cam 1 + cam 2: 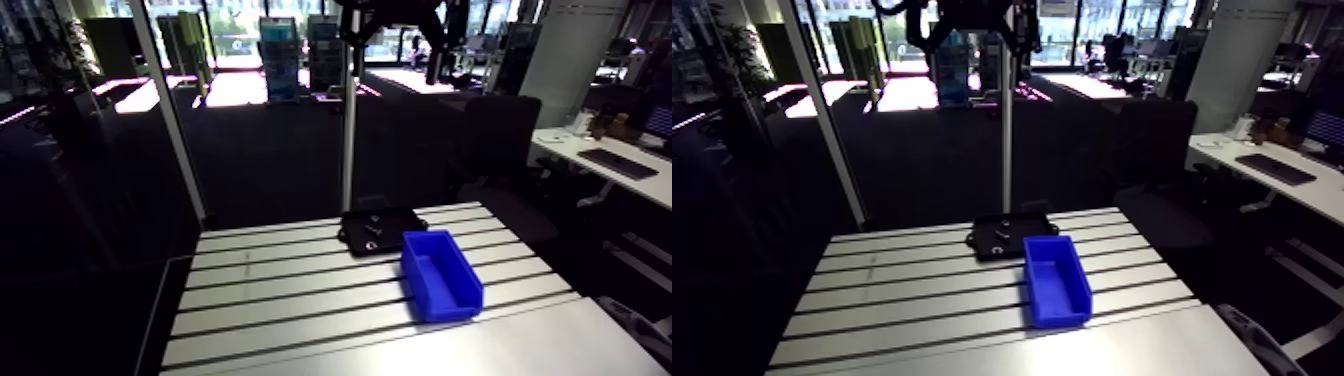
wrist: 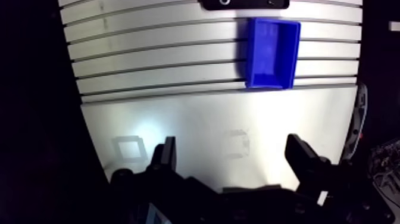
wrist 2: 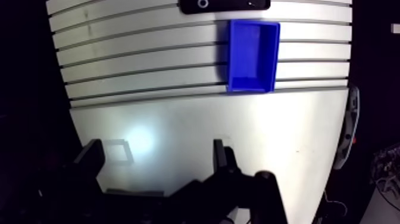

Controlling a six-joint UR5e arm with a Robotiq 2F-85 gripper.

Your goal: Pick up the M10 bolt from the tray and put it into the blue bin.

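Observation:
A black tray (image 1: 380,230) lies at the far side of the slotted table (image 1: 280,300), holding small shiny metal parts (image 1: 370,245). Which one is the M10 bolt is too small to tell. The blue bin (image 1: 440,275) stands empty right in front of the tray, touching or nearly touching it. My gripper (image 2: 235,156) hangs high above the smooth near part of the table, well short of the bin (image 2: 271,52) and the tray (image 2: 244,3). It is open, with its two fingers (image 2: 166,155) wide apart and nothing between them.
A thin upright pole (image 1: 348,140) rises just behind the tray. The table's near half is a smooth plate (image 2: 208,125) with faint square marks. A dark drop runs along the table's left edge.

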